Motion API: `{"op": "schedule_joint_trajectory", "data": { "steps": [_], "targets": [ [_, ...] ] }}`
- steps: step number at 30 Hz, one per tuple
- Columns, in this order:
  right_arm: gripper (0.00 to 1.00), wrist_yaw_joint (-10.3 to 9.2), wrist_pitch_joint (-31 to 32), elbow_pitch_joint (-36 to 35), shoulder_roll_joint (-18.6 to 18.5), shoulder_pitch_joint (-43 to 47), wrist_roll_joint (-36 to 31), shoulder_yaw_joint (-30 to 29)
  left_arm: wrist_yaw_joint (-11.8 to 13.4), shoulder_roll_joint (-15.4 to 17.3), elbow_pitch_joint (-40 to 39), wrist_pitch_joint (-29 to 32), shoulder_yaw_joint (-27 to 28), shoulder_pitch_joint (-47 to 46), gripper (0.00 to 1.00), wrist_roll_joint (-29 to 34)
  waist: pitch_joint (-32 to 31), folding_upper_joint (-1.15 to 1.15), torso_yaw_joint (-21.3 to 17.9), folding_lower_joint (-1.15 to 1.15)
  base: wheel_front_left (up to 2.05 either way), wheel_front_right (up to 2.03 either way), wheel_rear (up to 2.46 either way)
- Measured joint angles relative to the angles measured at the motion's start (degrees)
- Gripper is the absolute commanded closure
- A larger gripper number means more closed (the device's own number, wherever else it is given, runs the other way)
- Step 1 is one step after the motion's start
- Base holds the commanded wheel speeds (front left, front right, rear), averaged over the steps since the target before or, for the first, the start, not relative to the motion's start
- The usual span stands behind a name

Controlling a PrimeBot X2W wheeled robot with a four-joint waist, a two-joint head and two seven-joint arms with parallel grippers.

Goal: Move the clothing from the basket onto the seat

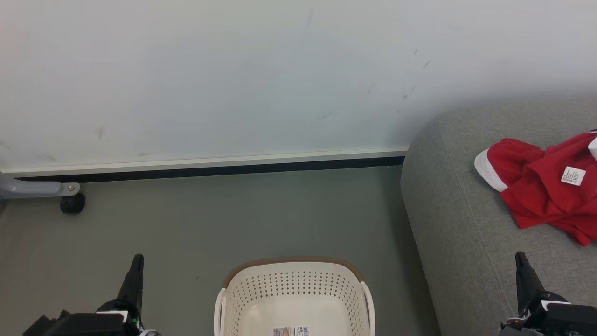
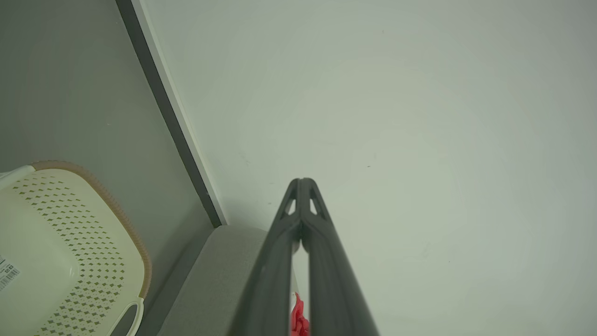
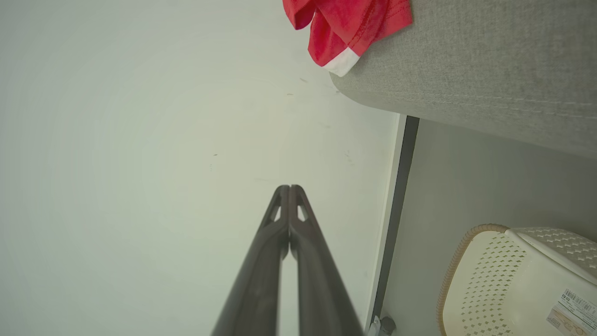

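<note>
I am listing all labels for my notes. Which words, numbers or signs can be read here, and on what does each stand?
No text here can be read.
The white tag on the red clothing: lines of print, too small to read.
The sticker on the floor of the basket: a barcode and small print, too blurred to read.

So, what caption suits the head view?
Red white-trimmed clothing lies on the grey fabric sofa; the cream perforated basket looks empty.
</note>
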Motion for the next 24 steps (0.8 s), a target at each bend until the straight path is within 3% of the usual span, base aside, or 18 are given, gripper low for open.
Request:
{"op": "schedule_joint_trajectory", "data": {
  "steps": [24],
  "targets": [
    [1.00, 0.00, 0.0, 0.0, 0.0, 0.0, 0.0, 0.0, 0.0, 0.0, 0.0, 0.0, 0.0, 0.0, 1.00, 0.0, 0.0, 0.00, 0.0, 0.00, 0.00, 0.00, 0.00]
  ]
}}
